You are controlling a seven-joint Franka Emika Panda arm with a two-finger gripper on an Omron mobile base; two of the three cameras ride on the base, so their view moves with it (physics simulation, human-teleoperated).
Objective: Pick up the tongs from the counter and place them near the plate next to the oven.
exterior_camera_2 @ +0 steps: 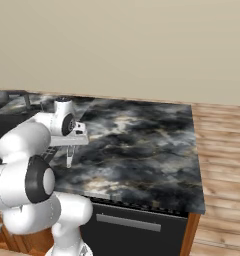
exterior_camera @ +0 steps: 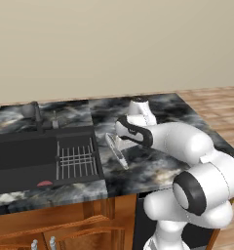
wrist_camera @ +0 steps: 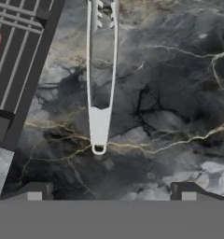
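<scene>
The tongs (wrist_camera: pixel 101 93) lie flat on the dark marbled counter (wrist_camera: pixel 170 93), a slim silver-grey pair with its joined end pointing toward my hand. My gripper (wrist_camera: pixel 111 193) hovers just above that end, open, with both fingertips wide apart and nothing between them. From the left base view the tongs (exterior_camera: pixel 117 152) rest beside the sink's right rim, partly behind my forearm. In the right base view the gripper (exterior_camera_2: pixel 62 155) points down at the counter (exterior_camera_2: pixel 142 140) near its left part. The plate and the oven are out of view.
A black sink (exterior_camera: pixel 21 156) with a wire rack (exterior_camera: pixel 76 161) and a small red item (exterior_camera: pixel 44 184) sits left of the tongs. A faucet (exterior_camera: pixel 37 114) stands behind it. A dark appliance front (exterior_camera_2: pixel 127 225) with a grey handle lies under the counter.
</scene>
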